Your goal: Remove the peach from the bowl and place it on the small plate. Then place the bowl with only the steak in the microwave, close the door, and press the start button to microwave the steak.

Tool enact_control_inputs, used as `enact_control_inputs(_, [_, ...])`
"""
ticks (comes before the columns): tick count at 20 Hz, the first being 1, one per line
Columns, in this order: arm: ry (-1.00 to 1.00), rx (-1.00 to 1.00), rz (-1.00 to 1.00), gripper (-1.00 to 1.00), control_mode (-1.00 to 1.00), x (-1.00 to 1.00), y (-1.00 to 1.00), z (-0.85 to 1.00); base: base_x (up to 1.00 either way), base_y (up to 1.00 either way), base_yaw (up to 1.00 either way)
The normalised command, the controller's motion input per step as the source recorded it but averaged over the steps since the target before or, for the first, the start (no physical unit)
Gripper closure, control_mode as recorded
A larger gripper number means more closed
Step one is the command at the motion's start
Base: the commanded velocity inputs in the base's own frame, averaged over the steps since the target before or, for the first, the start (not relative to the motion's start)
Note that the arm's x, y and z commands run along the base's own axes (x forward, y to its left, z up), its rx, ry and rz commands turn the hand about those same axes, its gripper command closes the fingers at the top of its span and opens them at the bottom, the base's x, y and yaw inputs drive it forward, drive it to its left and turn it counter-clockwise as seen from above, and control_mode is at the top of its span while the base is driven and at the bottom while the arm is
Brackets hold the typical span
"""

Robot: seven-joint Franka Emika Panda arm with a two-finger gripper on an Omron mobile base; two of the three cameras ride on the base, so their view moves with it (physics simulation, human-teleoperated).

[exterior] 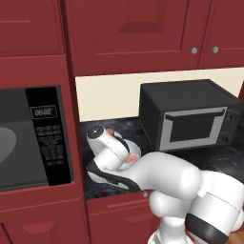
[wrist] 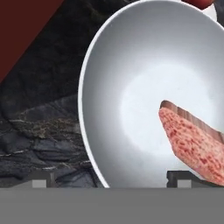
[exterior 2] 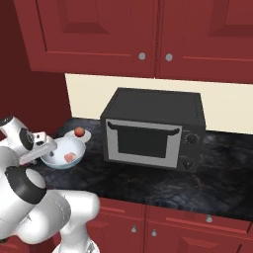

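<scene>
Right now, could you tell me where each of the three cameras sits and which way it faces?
Left base view: behind the arm's left, facing the microwave and counter; the white arm rises lower right.
Right base view: behind the arm's right, facing the countertop oven; arm lower left.
Hand view: on the hand, looking down into the bowl at the steak; the open gripper straddles the rim.
Both base views share the bowl, oven and peach on the small plate.

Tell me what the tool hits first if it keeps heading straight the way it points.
Probably the bowl: the open tool straddles its near rim, one fingertip over the steak. Depth is unclear.
</scene>
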Motion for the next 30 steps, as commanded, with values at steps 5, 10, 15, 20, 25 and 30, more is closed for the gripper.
enact_control_inputs(5, [0.21, -0.10, 0.00, -1.00, -1.00, 0.14, 0.08, -0.37, 0.00, 0.00, 0.00])
enact_control_inputs(10, [0.08, -0.06, 0.00, -1.00, -1.00, 0.15, 0.04, -0.21, 0.00, 0.00, 0.00])
enact_control_inputs(15, [-0.02, 0.00, 0.00, 1.00, -1.00, -0.10, -0.02, -0.14, 0.00, 0.00, 0.00])
enact_control_inputs(20, [-0.10, 0.00, 0.00, 1.00, -1.00, -0.04, -0.09, 0.00, 0.00, 0.00, 0.00])
enact_control_inputs(25, [-0.11, 0.00, 0.00, 1.00, -1.00, -0.06, -0.16, 0.10, 0.00, 0.00, 0.00])
enact_control_inputs(30, [-0.04, 0.00, 0.00, 1.00, -1.00, -0.25, -0.34, 0.50, 0.00, 0.00, 0.00])
